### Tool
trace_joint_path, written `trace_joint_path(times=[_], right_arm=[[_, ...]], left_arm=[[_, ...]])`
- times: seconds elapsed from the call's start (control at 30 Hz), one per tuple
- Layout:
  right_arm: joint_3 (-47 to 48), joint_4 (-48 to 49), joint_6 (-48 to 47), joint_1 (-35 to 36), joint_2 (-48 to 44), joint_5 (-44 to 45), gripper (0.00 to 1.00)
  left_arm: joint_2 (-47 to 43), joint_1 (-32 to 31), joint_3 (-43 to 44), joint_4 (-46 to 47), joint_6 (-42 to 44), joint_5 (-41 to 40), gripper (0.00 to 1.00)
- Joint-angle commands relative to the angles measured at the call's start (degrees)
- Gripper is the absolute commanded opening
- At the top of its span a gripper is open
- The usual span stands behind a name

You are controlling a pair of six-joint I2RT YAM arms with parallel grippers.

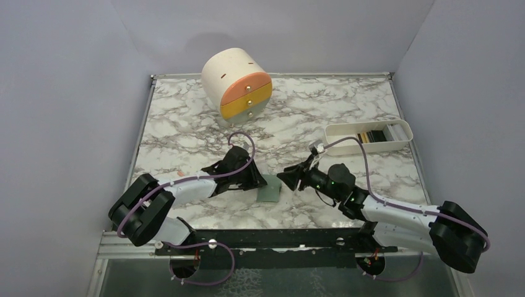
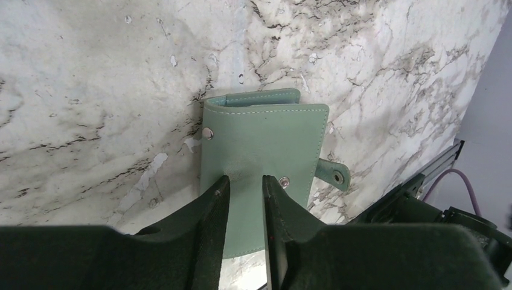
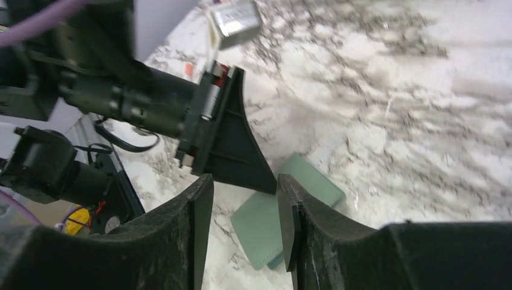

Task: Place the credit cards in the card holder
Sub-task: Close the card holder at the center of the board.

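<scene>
Green wallet laid flat on marble tabletop, touched by left claw with tips a little apart, right claw held open and empty just beside it

Card holder partly hidden (behind left end effector).

card holder: grn, closed, flat on table | credit cards: in wht tray, R

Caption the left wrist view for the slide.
Left gripper, fingers slightly apart, over the folded green card holder on the marble table.
</scene>
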Motion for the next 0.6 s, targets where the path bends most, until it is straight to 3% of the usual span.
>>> trace_joint_path(times=[0.0,0.17,0.37,0.57], right_arm=[[2.6,-14.8,5.9,0.5,1.4,5.9,0.47],[5.5,-14.3,7.9,0.5,9.5,2.8,0.5],[6.2,-11.8,10.6,0.5,15.1,0.6,0.41],[6.3,-11.6,15.7,0.5,15.4,-2.4,0.38]], left_arm=[[-1.4,-0.7,-0.5,-0.5,-0.4,-0.4,0.32],[-2.6,-0.7,-2.9,5.1,-3.3,2.9,0.33],[-1.6,-0.6,-3.1,8.1,-3.1,4.3,0.28],[0.5,-0.6,-4.4,7.0,-2.5,2.1,0.25]])
